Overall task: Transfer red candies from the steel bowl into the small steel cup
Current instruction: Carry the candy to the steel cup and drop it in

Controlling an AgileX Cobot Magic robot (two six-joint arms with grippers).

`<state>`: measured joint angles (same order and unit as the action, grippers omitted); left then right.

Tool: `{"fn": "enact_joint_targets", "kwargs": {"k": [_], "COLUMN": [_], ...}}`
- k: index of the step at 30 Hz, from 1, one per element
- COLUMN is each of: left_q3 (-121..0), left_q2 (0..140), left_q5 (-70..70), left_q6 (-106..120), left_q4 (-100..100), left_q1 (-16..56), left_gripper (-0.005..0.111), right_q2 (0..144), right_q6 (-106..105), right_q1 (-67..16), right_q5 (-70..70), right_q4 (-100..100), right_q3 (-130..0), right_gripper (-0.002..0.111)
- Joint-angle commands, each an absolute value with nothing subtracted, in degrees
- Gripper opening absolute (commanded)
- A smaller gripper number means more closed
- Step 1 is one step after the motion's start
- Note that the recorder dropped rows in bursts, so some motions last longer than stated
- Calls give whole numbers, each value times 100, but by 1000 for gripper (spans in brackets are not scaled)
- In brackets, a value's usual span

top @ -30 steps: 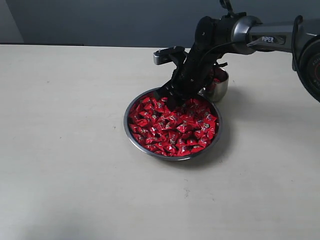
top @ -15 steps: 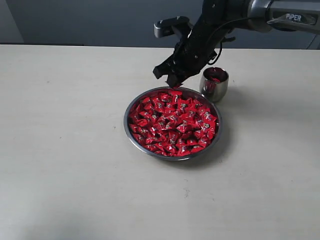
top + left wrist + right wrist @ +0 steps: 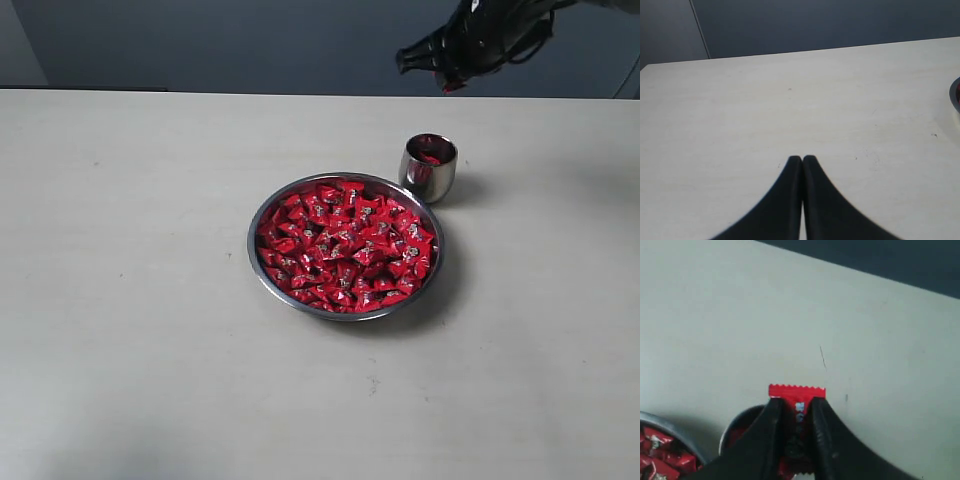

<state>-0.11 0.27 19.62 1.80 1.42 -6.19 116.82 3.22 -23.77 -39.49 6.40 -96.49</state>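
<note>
Exterior view puts the right gripper (image 3: 448, 80), pinched shut on one red candy (image 3: 797, 399), at the frame's upper right, with the small steel cup (image 3: 429, 168) lower and slightly left.

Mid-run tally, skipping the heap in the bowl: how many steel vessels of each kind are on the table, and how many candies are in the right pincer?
Steel bowl: 1
Small steel cup: 1
Red candy in right pincer: 1
Total: 3
</note>
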Motion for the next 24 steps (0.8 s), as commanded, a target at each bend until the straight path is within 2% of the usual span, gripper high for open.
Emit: {"fn": "enact_joint_targets", "kwargs": {"k": [1, 7, 24], "left_q3": [0, 0, 0], "left_q2": [0, 0, 0], "left_q5": [1914, 1914, 1914], "left_q6": [168, 168, 168], "left_q4": [155, 155, 155], "left_q1": [-618, -618, -618], "left_gripper": [0, 0, 0], "right_q2": [11674, 11863, 12202], "right_q6": [359, -511, -567], "right_q1": [-2231, -2231, -2231], "right_q5": [-3873, -3823, -4171], "right_q4": [588, -327, -499], "right_q3": [-9350, -9339, -9569], "right_gripper": [-1, -1, -1]}}
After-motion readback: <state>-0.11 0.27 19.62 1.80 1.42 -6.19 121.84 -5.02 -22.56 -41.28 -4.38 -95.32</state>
